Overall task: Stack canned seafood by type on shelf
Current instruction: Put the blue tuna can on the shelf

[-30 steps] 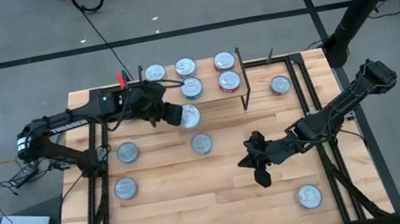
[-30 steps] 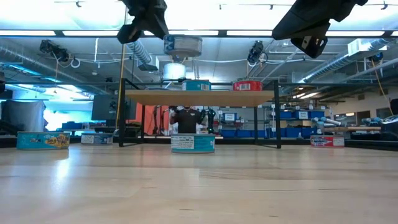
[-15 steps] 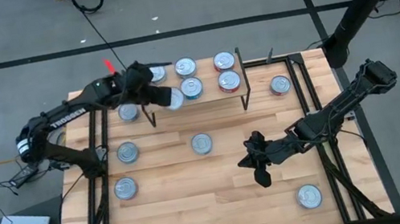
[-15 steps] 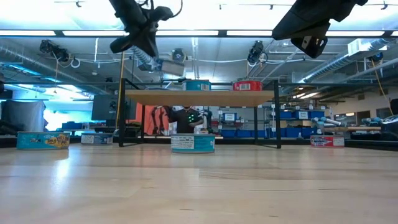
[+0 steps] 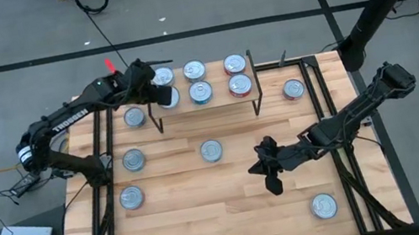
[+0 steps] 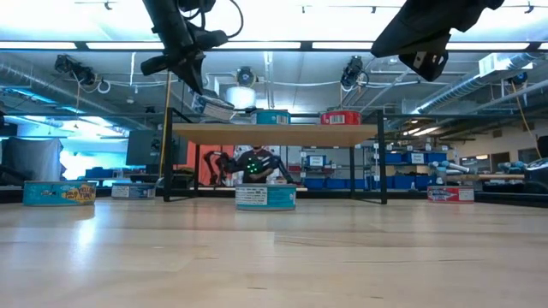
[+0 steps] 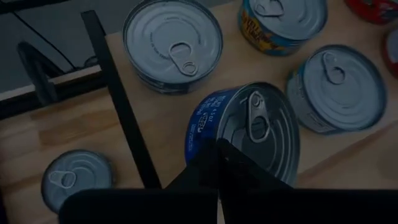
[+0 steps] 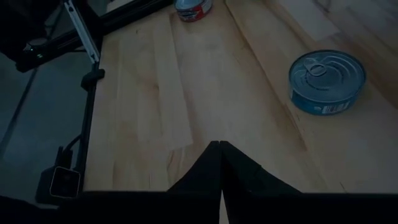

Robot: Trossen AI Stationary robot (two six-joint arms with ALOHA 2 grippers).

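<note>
Left gripper (image 5: 156,95) over left end of shelf (image 5: 224,100), jaws shut on dark-blue tin (image 7: 245,134) by rim, tin tilted above board, front-left corner. Right gripper (image 5: 271,177) idle mid-table, jaws shut, empty. Tin judged rigid, fairly light, slick metal (edge pinch may let it pivot); safer grip across sidewall. Other tins on shelf beside it, more loose on tabletop (image 5: 208,212).
</note>
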